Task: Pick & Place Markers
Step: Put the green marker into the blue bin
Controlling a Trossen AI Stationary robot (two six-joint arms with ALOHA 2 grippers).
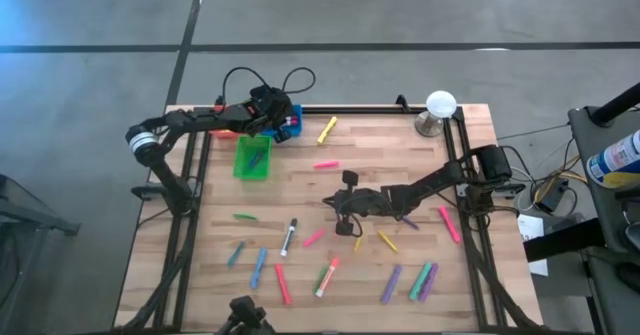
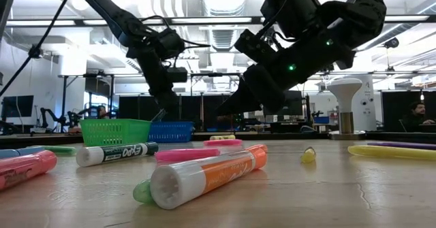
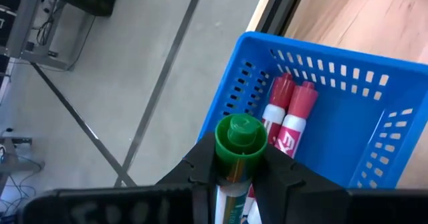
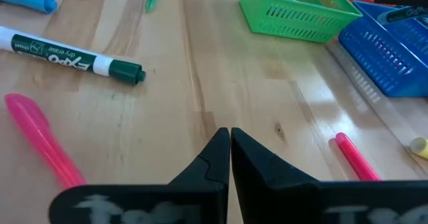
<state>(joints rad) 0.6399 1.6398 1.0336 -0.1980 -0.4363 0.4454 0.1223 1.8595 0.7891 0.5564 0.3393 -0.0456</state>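
My left gripper (image 1: pixel 278 118) is at the table's far left, above the blue bin (image 3: pixel 348 137), shut on a white-barrelled marker with a green cap (image 3: pixel 239 138). Two red-capped markers (image 3: pixel 287 114) lie in that bin. My right gripper (image 4: pixel 229 140) is shut and empty, low over the bare wood at the table's middle (image 1: pixel 345 215). Several markers lie loose on the table, among them a green-capped white one (image 4: pixel 67 55), a pink one (image 4: pixel 40 137) and another pink one (image 4: pixel 358 158). My left gripper pinches the marker's white barrel (image 3: pixel 235 184) just behind the green cap, between its two fingers. The marker lies across the fingers, and its cap end sticks out toward the wrist camera. The fingers point down from above. The marker is lifted clear, over the blue bin's opening.
A green bin (image 1: pixel 252 158) stands just nearer than the blue one, and an orange-red bin (image 1: pixel 225 127) to the blue bin's left. A white-topped stand (image 1: pixel 440 107) is at the far right corner. Loose markers are spread along the table's near half (image 1: pixel 330 275).
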